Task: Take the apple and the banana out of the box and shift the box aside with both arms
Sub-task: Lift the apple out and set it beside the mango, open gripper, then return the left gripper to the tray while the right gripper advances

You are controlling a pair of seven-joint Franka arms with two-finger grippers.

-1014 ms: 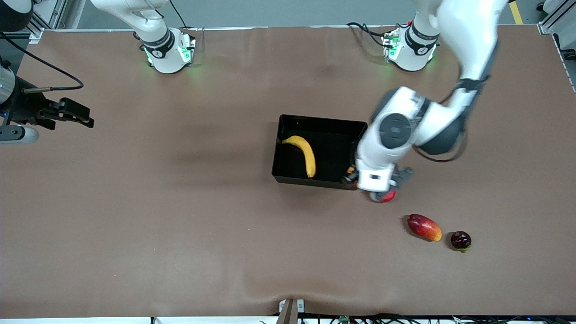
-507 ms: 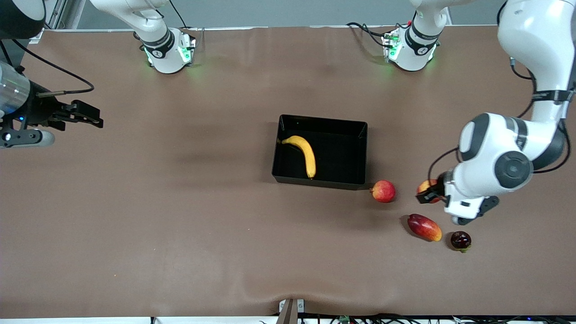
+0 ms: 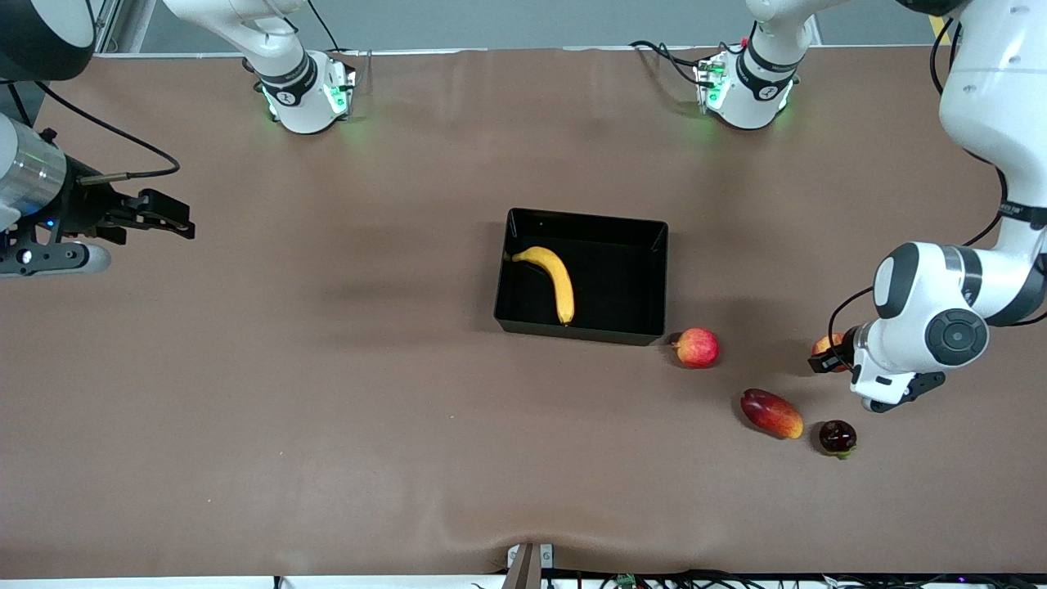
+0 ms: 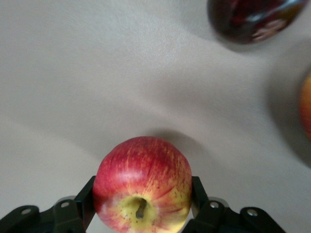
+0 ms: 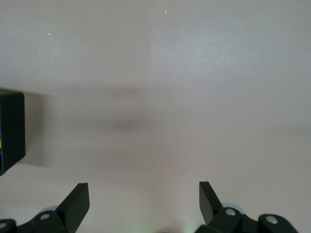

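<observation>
The black box (image 3: 577, 330) sits mid-table with the yellow banana (image 3: 556, 278) lying in it. One red apple (image 3: 697, 347) rests on the table just outside the box's corner, toward the left arm's end. My left gripper (image 3: 828, 355) is shut on a second red apple with yellow streaks (image 3: 824, 343), low over the table toward the left arm's end. In the left wrist view this apple (image 4: 142, 179) sits between the fingers (image 4: 197, 191). My right gripper (image 3: 181, 221) is open and empty over the right arm's end of the table, and shows so in its wrist view (image 5: 144, 196).
An oblong red-orange fruit (image 3: 770, 413) and a small dark purple fruit (image 3: 838, 437) lie nearer the front camera than the held apple. The purple fruit (image 4: 252, 17) also shows in the left wrist view. A box corner (image 5: 10, 131) shows in the right wrist view.
My left arm has swung from the box's corner toward its own end of the table, carrying an apple. The other apple stays beside the box. My right gripper drifted slightly toward the box.
</observation>
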